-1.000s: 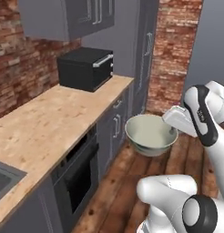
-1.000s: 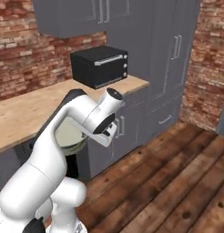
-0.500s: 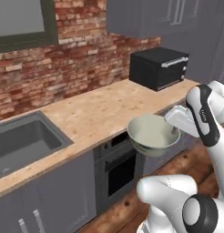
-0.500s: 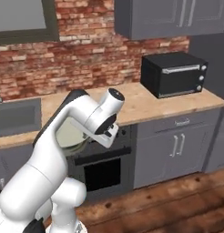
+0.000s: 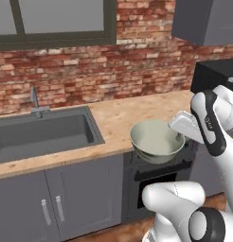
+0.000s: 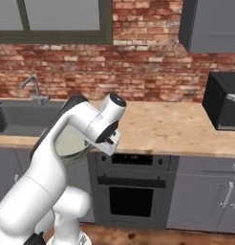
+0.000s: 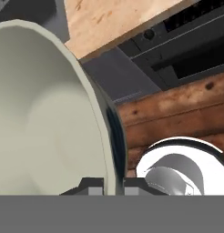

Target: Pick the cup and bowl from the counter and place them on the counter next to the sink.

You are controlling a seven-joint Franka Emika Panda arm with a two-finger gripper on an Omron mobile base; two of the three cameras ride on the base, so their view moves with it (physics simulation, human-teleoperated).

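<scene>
Holding 1 bowl (image 5: 156, 141) by its rim, the claw (image 7: 113, 182) is clamped; 1 sink (image 5: 42, 132); 1 counter (image 5: 132, 111).

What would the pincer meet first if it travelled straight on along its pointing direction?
Probably the wooden floor in front of the oven; depth is uncertain. The pincer is shut on the bowl rim.

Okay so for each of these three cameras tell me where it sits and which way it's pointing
Left base view: behind the arm's left, facing the sink and counter; the arm rises at right, carrying the bowl.
Right base view: behind the arm's right, facing the oven and counter; the arm rises at left, partly covering the bowl.
Hand view: on the hand, looking along the gripper, shut on the bowl's rim; wooden floor beyond.
Shared: bowl, counter.
</scene>
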